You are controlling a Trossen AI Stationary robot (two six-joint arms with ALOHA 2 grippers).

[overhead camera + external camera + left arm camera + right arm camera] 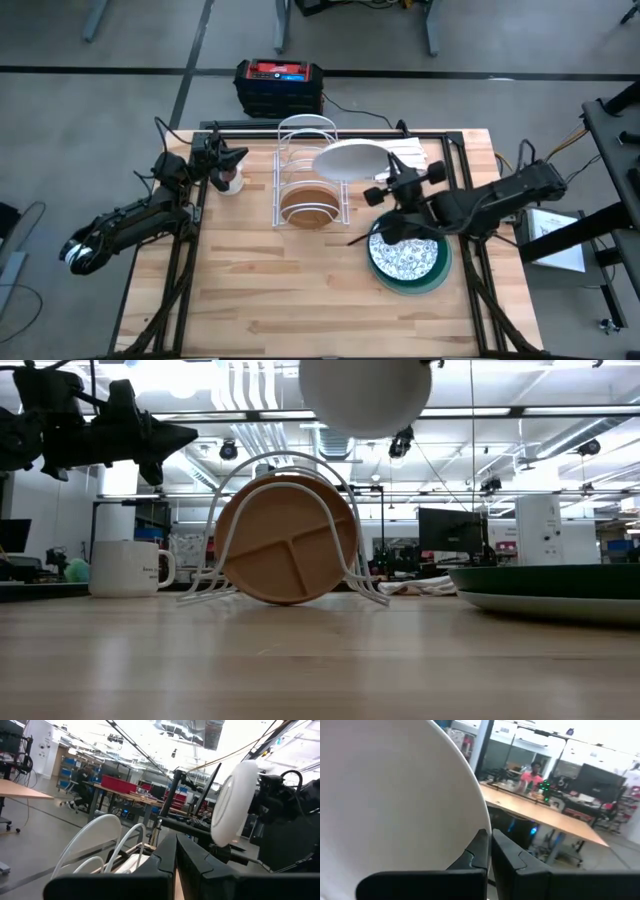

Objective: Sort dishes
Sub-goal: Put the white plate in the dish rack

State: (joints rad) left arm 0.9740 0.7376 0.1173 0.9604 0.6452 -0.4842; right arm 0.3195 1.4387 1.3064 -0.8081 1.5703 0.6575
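Observation:
My right gripper (386,186) is shut on the plain white plate (350,160), held in the air over the white wire rack (308,130); the plate also shows at the top of the low view (365,395). The tan-brown plate (290,540) stands on its edge in the rack. The grey-speckled plate (405,255) lies on the larger dark green plate (400,288), right of the rack. My left gripper (240,157) is shut and empty in the air above the mug (232,180) at the far left. My right gripper pinches the white plate's rim (479,826) between its two fingers, at the edge nearest the table's right side. The fingers come roughly level from the right. The plate is lifted clear above the rack, tilted.
Folded white cloths (412,150) lie near the far edge, just right of the rack. A black and red box (280,85) sits on the floor beyond the far edge. Bare wood lies along the near half of the table (300,310).

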